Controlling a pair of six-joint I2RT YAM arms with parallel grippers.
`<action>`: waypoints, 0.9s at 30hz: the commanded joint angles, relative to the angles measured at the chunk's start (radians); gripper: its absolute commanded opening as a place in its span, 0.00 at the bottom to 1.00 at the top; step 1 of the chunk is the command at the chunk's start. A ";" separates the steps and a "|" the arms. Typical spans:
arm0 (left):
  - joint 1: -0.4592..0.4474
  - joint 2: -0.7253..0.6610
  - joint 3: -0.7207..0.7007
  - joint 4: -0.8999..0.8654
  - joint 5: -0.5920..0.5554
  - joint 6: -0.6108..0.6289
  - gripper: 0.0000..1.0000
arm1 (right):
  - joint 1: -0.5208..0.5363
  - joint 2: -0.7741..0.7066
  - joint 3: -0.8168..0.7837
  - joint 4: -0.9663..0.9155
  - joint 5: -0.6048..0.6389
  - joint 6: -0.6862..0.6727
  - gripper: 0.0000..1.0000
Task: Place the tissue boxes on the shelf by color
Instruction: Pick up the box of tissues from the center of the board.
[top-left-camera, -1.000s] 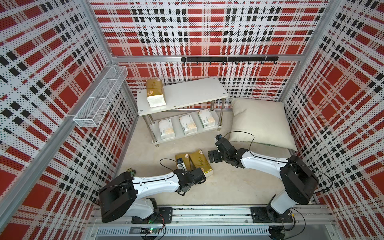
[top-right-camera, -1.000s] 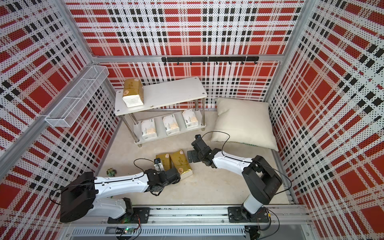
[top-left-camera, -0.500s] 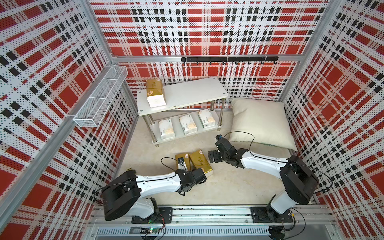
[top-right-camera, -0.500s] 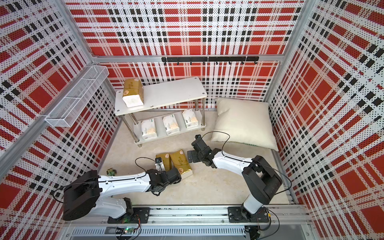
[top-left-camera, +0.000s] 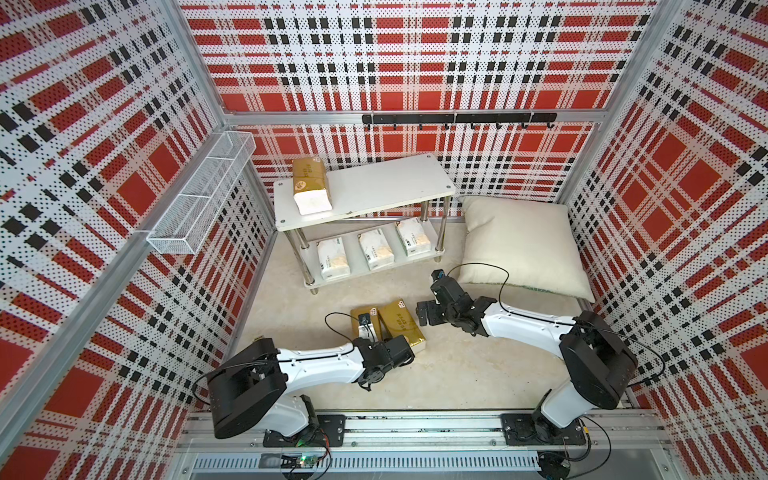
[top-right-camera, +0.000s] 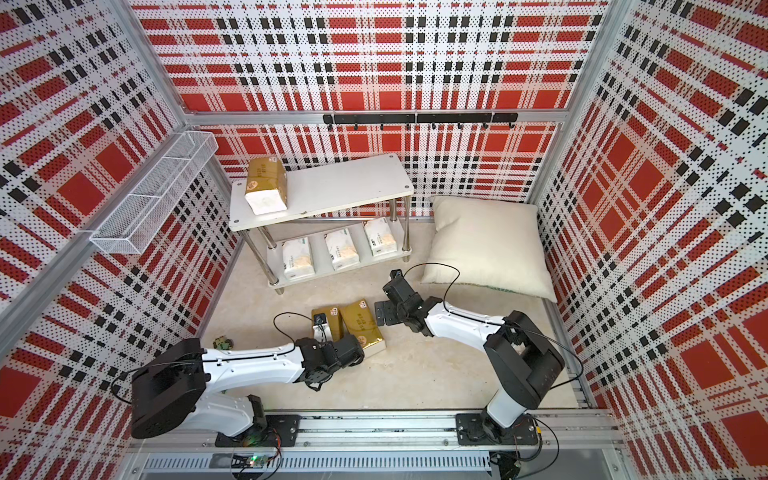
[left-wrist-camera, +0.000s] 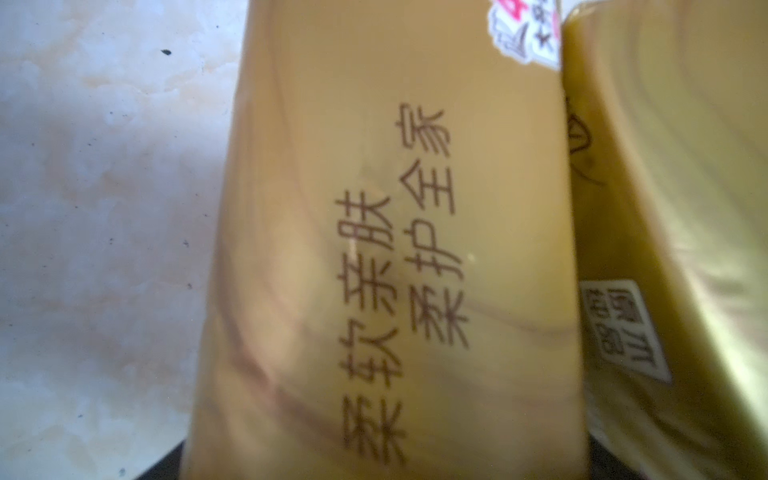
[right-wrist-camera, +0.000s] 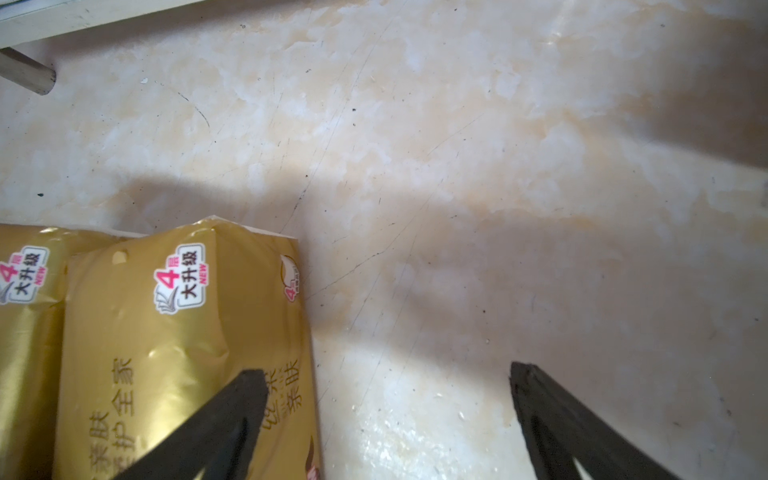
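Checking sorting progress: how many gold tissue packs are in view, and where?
3. One gold pack lies on the shelf's top board; two lie side by side on the floor by the left gripper. None seems hidden.

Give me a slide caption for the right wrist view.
Open right gripper above the pale floor, one finger over a gold tissue pack lying beside another.

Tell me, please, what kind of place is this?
Probably a robot test cell dressed as a small home corner: red plaid perforated wall panels on aluminium framing enclose two white robot arms mounted on a floor rail, beside a white two-tier shelf with chrome legs and a cream pillow.
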 joint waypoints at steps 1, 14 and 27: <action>0.004 0.008 0.007 0.014 -0.016 -0.002 0.87 | -0.005 -0.025 -0.014 0.013 0.001 0.005 1.00; -0.008 -0.024 0.054 -0.066 -0.037 -0.023 0.81 | -0.005 -0.021 -0.009 0.013 -0.002 0.005 1.00; -0.011 -0.078 0.138 -0.183 -0.064 -0.023 0.80 | -0.005 -0.015 0.001 0.016 -0.007 0.005 1.00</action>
